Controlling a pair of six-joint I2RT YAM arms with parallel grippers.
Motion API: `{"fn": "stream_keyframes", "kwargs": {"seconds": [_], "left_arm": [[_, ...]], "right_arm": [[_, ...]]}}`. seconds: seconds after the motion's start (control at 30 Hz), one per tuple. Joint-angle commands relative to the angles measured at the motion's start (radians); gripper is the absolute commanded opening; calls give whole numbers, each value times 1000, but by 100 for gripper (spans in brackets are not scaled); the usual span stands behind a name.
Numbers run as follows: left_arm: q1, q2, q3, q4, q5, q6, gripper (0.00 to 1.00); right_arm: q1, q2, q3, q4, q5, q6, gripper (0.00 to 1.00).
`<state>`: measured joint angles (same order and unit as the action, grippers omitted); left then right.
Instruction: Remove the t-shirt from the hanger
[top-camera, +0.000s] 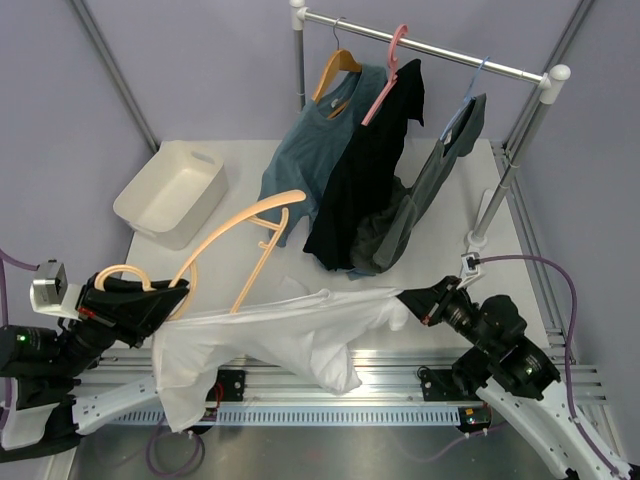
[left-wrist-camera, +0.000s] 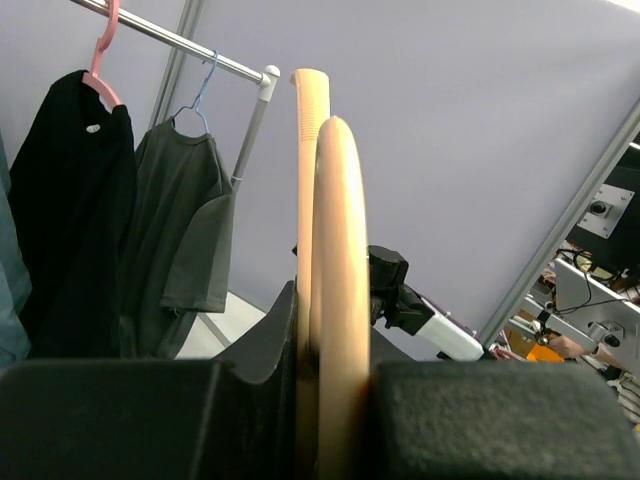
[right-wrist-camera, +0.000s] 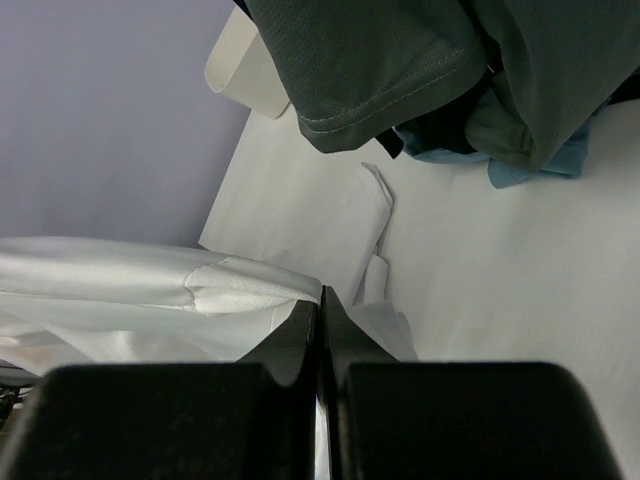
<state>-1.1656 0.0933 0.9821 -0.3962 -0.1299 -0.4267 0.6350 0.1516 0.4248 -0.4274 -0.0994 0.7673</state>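
Note:
The peach hanger (top-camera: 240, 218) is held up at the left, with one shoulder reaching toward the table's middle. My left gripper (top-camera: 170, 293) is shut on it near the hook; the left wrist view shows the hanger (left-wrist-camera: 335, 250) clamped between my left gripper's jaws (left-wrist-camera: 335, 350). The white t-shirt (top-camera: 290, 335) stretches from beside the left gripper to my right gripper (top-camera: 405, 298), sagging over the table's front edge. The hanger's lower end meets the shirt's top edge; whether it is still inside I cannot tell. The right gripper (right-wrist-camera: 322, 300) is shut on a fold of the t-shirt (right-wrist-camera: 120, 290).
A white bin (top-camera: 170, 192) stands at the back left. A clothes rail (top-camera: 430, 45) at the back carries a blue-grey shirt (top-camera: 310, 150), a black shirt (top-camera: 370, 170) on a pink hanger and a dark grey shirt (top-camera: 440, 180), their hems on the table.

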Motion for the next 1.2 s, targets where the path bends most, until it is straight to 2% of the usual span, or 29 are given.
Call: {"fn": "stream_keyframes", "kwargs": {"seconds": [0.0,0.13,0.2,0.3,0.43,0.6,0.83,0.93,1.03,1.17], "left_arm": [[1,-1,41,180,-22,3,0],[1,39,27,183,12,3,0],[1,71,9,210,36,3,0],[3,89,-81,356,90,28,0],[1,114,-169,550,96,49,0],[1,239,-166,603,101,106,0],[3,417,-122,654,78,181,0],[1,439,-122,674,47,206,0],[1,434,-126,695,-3,233,0],[1,428,-62,593,22,259,0]], "right_arm": [[-4,-34,9,-70,95,-17,0],[-4,18,26,-1,34,-54,0],[-4,103,63,36,-34,-89,0],[-4,247,106,65,-159,-183,0],[-3,267,101,99,-247,-209,0],[-4,250,156,66,-209,-264,0],[-3,384,284,55,-224,-304,0],[-4,420,299,56,-218,-315,0],[-3,439,307,39,-139,-325,0],[-3,468,302,16,-40,-326,0]]}}
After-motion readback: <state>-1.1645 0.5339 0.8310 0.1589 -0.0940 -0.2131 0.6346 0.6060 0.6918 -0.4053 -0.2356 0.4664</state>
